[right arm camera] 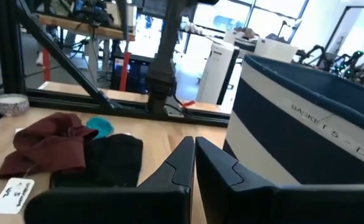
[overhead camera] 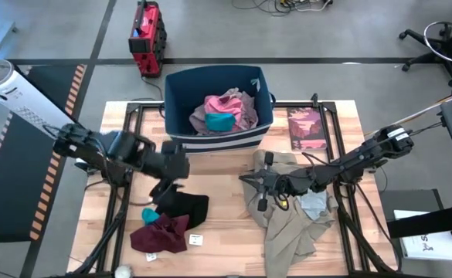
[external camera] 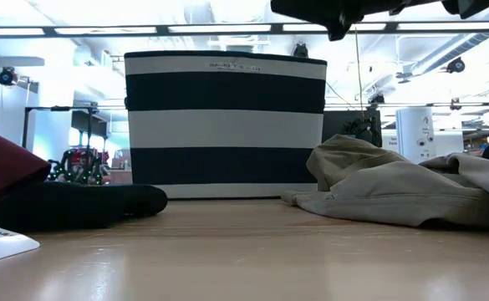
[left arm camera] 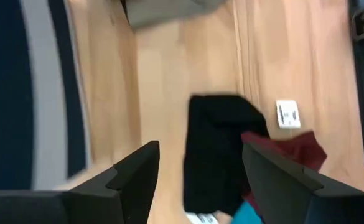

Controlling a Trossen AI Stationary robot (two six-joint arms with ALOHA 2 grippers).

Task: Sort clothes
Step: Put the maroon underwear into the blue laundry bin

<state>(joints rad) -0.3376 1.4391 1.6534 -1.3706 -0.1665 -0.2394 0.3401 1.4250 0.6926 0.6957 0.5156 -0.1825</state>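
One navy striped bin (overhead camera: pixel 181 93) with one pink garment (overhead camera: pixel 237 106) and one teal piece (overhead camera: pixel 219 122) inside, one black piece (overhead camera: pixel 185 207), one maroon piece (overhead camera: pixel 161 235), one small teal piece (overhead camera: pixel 150 217), one khaki trousers (overhead camera: pixel 287 224), one pale grey piece (overhead camera: pixel 314 205), one reddish book (overhead camera: pixel 307 128), two grippers were there

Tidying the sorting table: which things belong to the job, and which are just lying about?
Job:
- pink shirt and teal piece in the bin
- black garment
- maroon garment
- khaki trousers
- grey piece

Lying about:
- reddish book
- white tag
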